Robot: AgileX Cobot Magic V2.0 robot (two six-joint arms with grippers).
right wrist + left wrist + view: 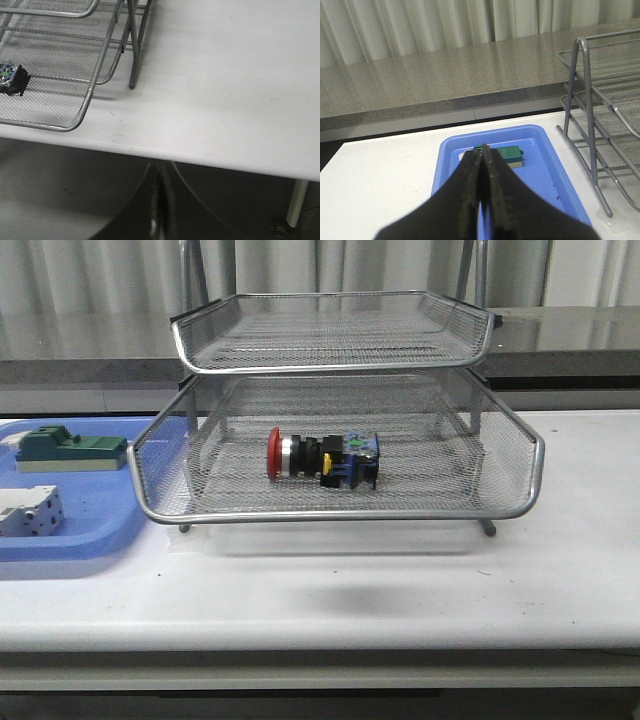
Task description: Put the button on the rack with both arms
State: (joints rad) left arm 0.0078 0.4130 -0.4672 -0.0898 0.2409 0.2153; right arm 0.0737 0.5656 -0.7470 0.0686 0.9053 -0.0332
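The button (pixel 322 457) lies on its side in the lower tier of the rack (pixel 340 512), red cap pointing left, blue-yellow block to the right. Neither arm is near it. The left gripper (pixel 481 175) is held level short of the blue tray (pixel 547 172), fingers pressed together on nothing, with the green block (pixel 506 154) beyond its tips. The right gripper (pixel 159 200) is off beyond the table (pixel 225 90) edge, pinched closed and empty, well clear of the button.

The front camera faces the rack (pixel 340 440) squarely and close; both wrist cameras catch its edges from opposite sides.
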